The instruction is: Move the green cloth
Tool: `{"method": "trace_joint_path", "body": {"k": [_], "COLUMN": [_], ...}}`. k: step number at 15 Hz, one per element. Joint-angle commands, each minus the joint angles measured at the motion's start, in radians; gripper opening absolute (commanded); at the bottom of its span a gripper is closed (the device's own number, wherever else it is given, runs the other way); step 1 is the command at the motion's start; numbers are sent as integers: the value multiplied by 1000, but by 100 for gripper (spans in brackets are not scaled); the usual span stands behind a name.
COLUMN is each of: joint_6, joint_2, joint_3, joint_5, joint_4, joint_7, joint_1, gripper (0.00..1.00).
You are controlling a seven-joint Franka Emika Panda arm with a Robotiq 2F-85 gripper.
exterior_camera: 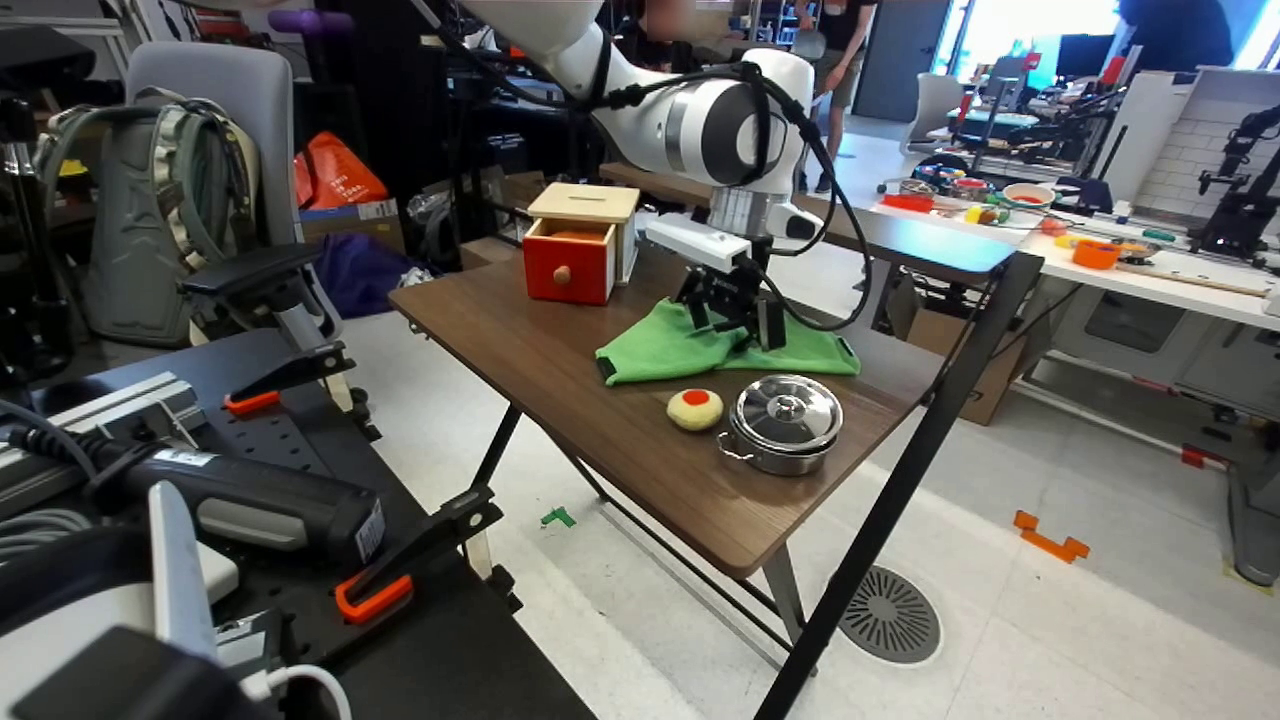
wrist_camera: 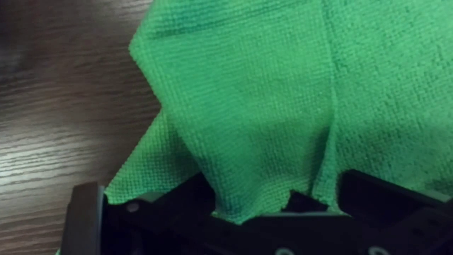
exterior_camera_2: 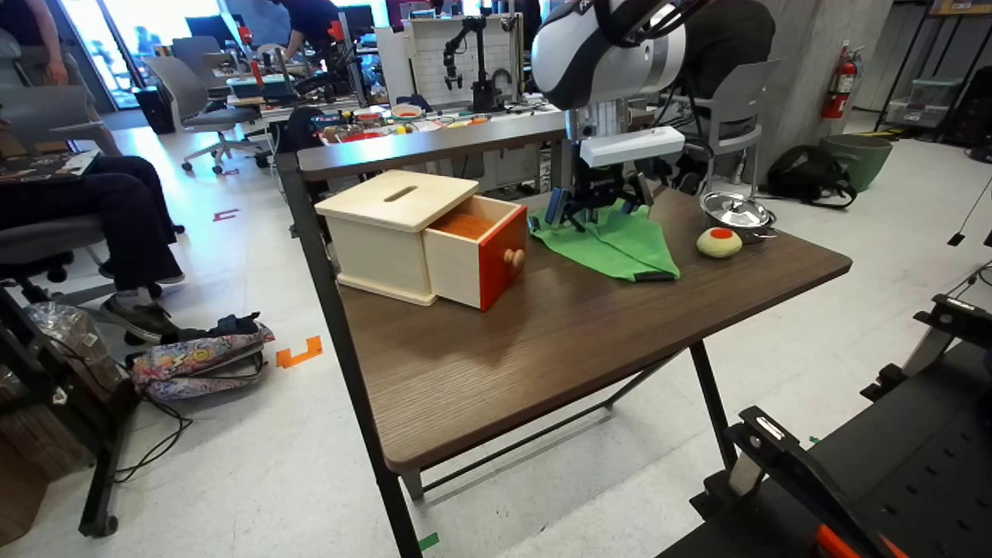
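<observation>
- On the worktop (exterior_camera_2: 449,380), the green cloth (exterior_camera: 665,347) lies wrinkled and partly folded, directly under the end effector (exterior_camera_2: 601,209).
- End effector: fingers (exterior_camera: 771,326) spread apart and pointing down; cloth shows between them in the wrist view. Contact with the fabric cannot be confirmed.
- Pot (exterior_camera: 785,425): metal, lidded, upright, near the cloth.
- Round object (exterior_camera: 694,412): pale yellow with an orange spot, just beside the pot, apart from the cloth.
- Wooden box (exterior_camera_2: 380,252): near the cloth, on the side away from the pot; its red-fronted drawer (exterior_camera_2: 500,267) stands part way out, with an orange surface inside.
</observation>
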State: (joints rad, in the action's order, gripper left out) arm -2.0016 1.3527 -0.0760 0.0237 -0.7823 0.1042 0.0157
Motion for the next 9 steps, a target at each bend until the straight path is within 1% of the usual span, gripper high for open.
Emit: {"method": "trace_joint_path", "body": {"k": [1,6,9], "joint_6": [-29,-35,-50], "joint_2": [8,-27,-71], "joint_3": [-12,-36,-39], "joint_5": [-20,-25,-25], "joint_4": [-57,-127,-199], "joint_7": [22,13,-6], "joint_1": [46,65,68], "gripper": [100,100,100]}}
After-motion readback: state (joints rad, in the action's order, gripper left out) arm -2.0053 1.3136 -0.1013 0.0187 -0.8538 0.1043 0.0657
